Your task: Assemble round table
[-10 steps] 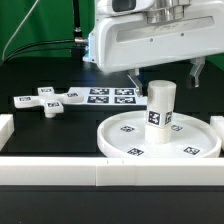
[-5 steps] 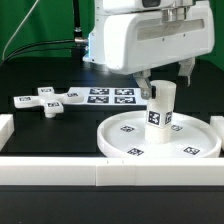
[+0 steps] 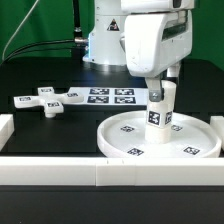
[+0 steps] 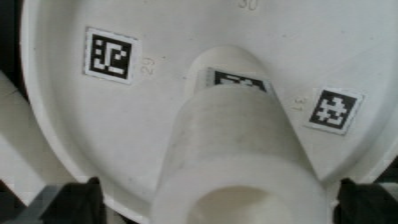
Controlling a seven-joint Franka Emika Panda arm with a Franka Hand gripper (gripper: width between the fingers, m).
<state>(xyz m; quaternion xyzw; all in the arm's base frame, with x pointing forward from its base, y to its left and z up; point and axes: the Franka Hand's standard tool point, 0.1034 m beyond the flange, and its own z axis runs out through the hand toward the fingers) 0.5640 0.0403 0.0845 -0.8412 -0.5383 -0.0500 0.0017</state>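
Observation:
The round disc point(image 3: 122, 140) lies on the black table at the exterior view's right, tags on its face. The short thick cylinder point(image 3: 161, 118) stands upright on the disc's centre. My gripper point(image 3: 160, 93) is right over the cylinder's top, with its jaws open on either side of it. In the wrist view the cylinder point(image 4: 231, 130) runs up between my dark fingertips point(image 4: 75, 200), with a gap on each side, and the disc point(image 4: 107, 110) lies behind it. My gripper point(image 4: 217, 202) holds nothing. The cross-shaped piece point(image 3: 50, 100) lies flat at the exterior view's left.
The marker board point(image 3: 112, 96) lies flat behind the disc, beside the cross-shaped piece. A long white rail point(image 3: 90, 176) runs along the front and another point(image 3: 5, 126) stands at the exterior view's left. The arm's white body point(image 3: 150, 40) hangs over the disc.
The wrist has turned over the cylinder, so the jaws now straddle its top. The cylinder, the disc and the cross-shaped piece have not moved.

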